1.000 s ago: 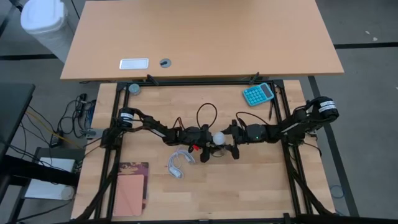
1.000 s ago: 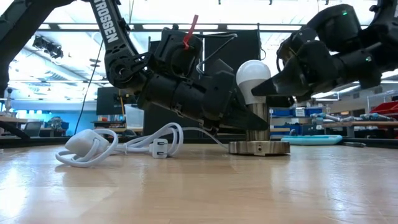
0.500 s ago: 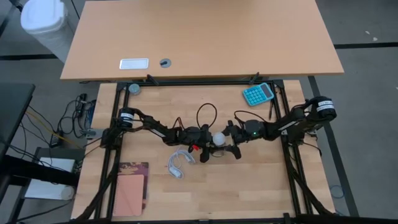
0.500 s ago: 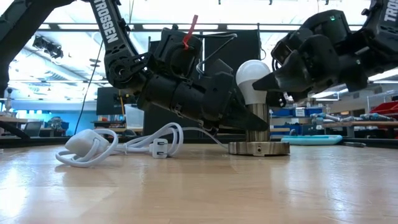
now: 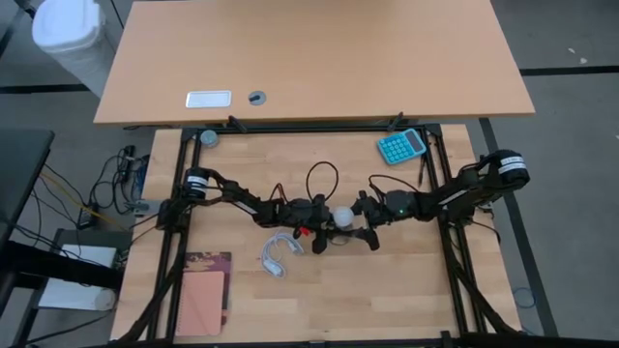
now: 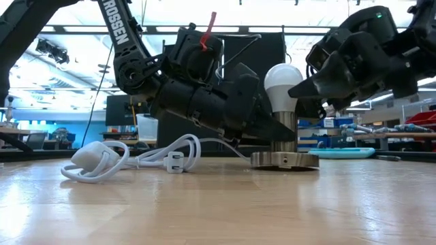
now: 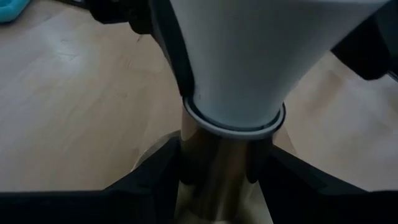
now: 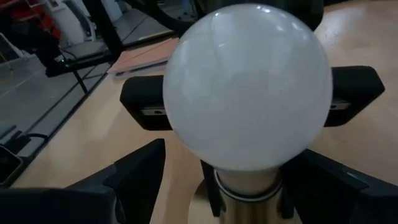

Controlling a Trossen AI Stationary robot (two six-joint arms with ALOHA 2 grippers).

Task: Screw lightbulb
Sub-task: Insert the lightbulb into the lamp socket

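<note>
Standing upright: lightbulb [image 6: 283, 83], white globe, pale taper | left end effector [image 5: 322, 226] clamps socket [image 6: 284, 160] | right end effector [image 5: 366, 220] spread wide, empty

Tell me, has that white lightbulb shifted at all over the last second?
Yes, slightly. In the low view the lightbulb, standing upright in the metal socket, now sits a little further right against the dark panel behind it. The left gripper holds the socket stem.

Lab room, wood worktable, desk behind it.
Pale wooden tabletop [image 5: 387, 280] in black frame; larger tan desk [image 5: 319, 58] beyond, grey floor [image 5: 571, 145] around. White bin [image 5: 68, 34] at the desk's corner. Low view: bright ceiling lights [image 6: 286, 13], blue wall [image 6: 75, 126], cluttered shelves [image 6: 402, 122].
</note>
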